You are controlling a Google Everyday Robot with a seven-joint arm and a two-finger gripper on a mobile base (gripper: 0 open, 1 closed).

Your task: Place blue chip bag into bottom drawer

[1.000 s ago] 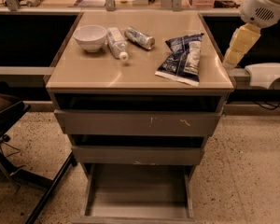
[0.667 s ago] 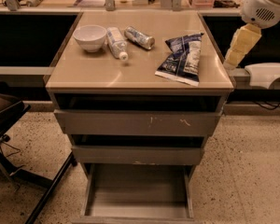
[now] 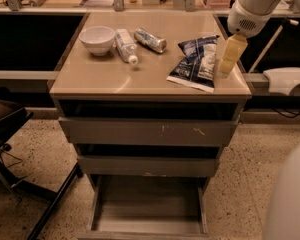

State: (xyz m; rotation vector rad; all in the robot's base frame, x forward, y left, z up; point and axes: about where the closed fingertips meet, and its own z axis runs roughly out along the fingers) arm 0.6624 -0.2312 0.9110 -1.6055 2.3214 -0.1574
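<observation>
Camera view: gripper (image 3: 229,59) by blue chip bag (image 3: 194,64) R edge, state unclear; bottom drawer (image 3: 147,201) front cropped.

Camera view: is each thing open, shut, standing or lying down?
Bottom drawer: pulled open, nothing inside.
Blue chip bag: lying flat on the cabinet top.
Bowl: upright.
White bottle: on its side.
Silver can: on its side.
Claw: at the bag's right edge.

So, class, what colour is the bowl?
White bowl, camera view; gripper beside blue chip bag.
</observation>
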